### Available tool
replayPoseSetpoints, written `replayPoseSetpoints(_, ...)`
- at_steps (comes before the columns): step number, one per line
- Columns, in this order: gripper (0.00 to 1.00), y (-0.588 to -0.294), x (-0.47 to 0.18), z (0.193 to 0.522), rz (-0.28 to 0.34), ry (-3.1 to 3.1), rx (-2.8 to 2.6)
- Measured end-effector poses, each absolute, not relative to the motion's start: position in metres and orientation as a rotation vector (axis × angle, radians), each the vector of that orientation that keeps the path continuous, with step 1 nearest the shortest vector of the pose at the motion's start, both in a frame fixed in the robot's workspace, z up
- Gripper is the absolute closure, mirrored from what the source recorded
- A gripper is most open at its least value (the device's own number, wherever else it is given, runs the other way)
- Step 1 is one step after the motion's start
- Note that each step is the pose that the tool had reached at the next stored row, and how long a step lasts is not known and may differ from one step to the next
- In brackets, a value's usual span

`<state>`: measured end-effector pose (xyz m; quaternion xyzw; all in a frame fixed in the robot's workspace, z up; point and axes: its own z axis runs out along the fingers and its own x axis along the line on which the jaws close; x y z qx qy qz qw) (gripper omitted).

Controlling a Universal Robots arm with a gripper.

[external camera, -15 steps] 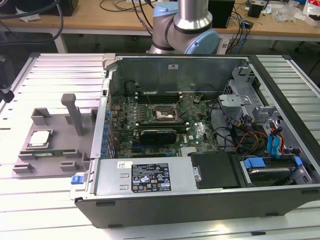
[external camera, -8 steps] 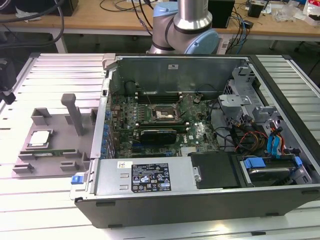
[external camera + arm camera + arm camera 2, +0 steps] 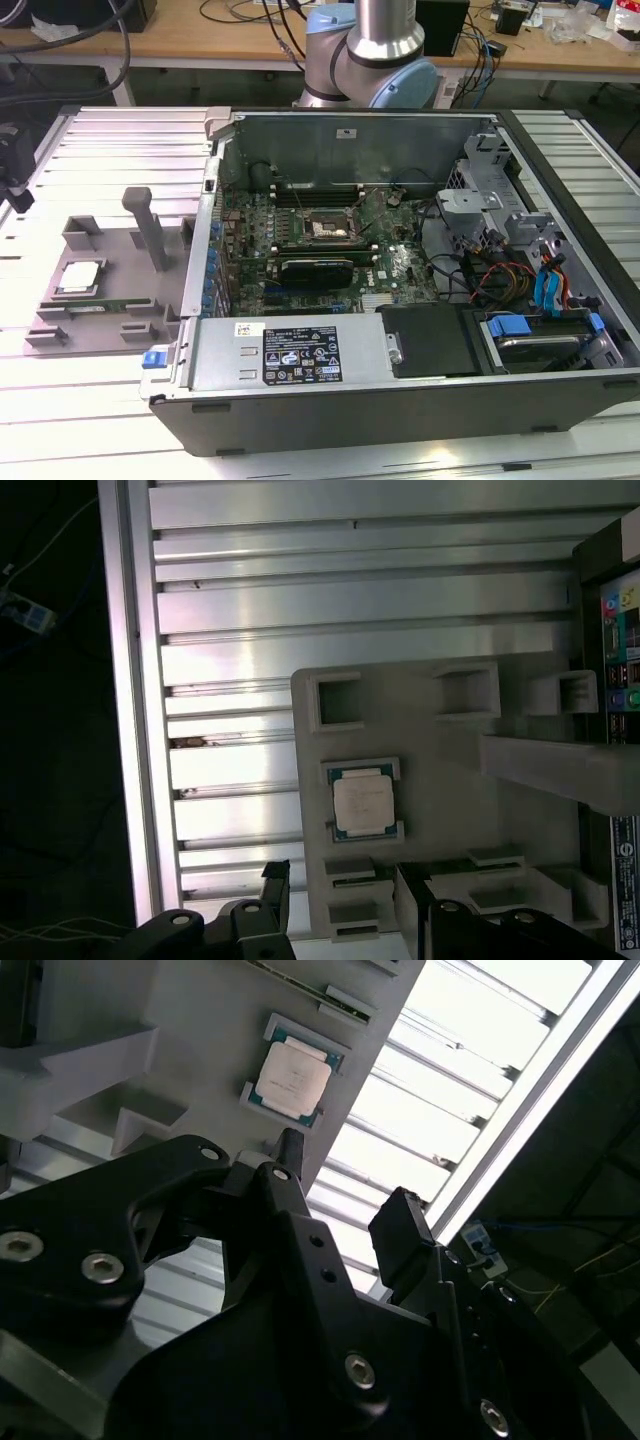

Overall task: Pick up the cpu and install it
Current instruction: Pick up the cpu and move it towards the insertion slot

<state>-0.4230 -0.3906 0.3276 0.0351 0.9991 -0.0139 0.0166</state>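
The cpu point(image 3: 80, 277) is a small silver-topped square lying flat in a pocket of the grey fixture tray point(image 3: 130, 250), at the exterior view's left, outside the computer case. Both wrist views look down on the cpu point(image 3: 292, 1078) point(image 3: 362, 805) in its pocket. My gripper point(image 3: 345, 1180) point(image 3: 340, 872) hangs above the tray, apart from the chip, open with nothing between its black fingers point(image 3: 288, 1150). The motherboard point(image 3: 320, 250) lies inside the open case, and its black socket frame point(image 3: 328, 228) sits near the middle of the board.
A tall grey post point(image 3: 148, 225) rises from the tray beside the cpu pocket. A long green memory stick point(image 3: 100, 305) lies in a slot of the tray. The case's metal wall point(image 3: 200, 250) borders the tray. Cables and drive bays point(image 3: 530, 270) fill the case at the exterior view's right.
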Motion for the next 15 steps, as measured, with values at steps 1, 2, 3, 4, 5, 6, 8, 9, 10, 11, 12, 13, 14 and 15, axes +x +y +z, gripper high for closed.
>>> replayPoseSetpoints(1,0.46,-0.391,-0.423,0.327,-0.043,3.106,0.109)
replayPoseSetpoints(2,0.46,-0.391,-0.423,0.326,-0.043,3.106,0.109)
replayPoseSetpoints(3,0.46,-0.391,-0.423,0.326,-0.043,3.106,0.109)
replayPoseSetpoints(4,0.46,-0.391,-0.423,0.325,-0.043,3.106,0.109)
replayPoseSetpoints(5,0.46,-0.391,-0.423,0.324,-0.043,3.106,0.109)
replayPoseSetpoints(6,0.46,-0.391,-0.423,0.323,-0.043,3.106,0.109)
replayPoseSetpoints(8,0.46,-0.391,-0.423,0.322,-0.043,3.106,0.109)
replayPoseSetpoints(9,0.46,-0.391,-0.423,0.321,-0.043,3.106,0.109)
replayPoseSetpoints(10,0.46,-0.391,-0.423,0.320,-0.043,3.106,0.109)
replayPoseSetpoints(11,0.46,-0.391,-0.423,0.320,-0.043,3.106,0.109)
replayPoseSetpoints(12,0.46,-0.391,-0.423,0.319,-0.043,3.106,0.109)
replayPoseSetpoints(13,0.46,-0.391,-0.423,0.318,-0.043,3.106,0.109)
replayPoseSetpoints(14,0.46,-0.391,-0.423,0.317,-0.043,3.106,0.109)
replayPoseSetpoints(15,0.46,-0.391,-0.423,0.316,-0.043,3.106,0.109)
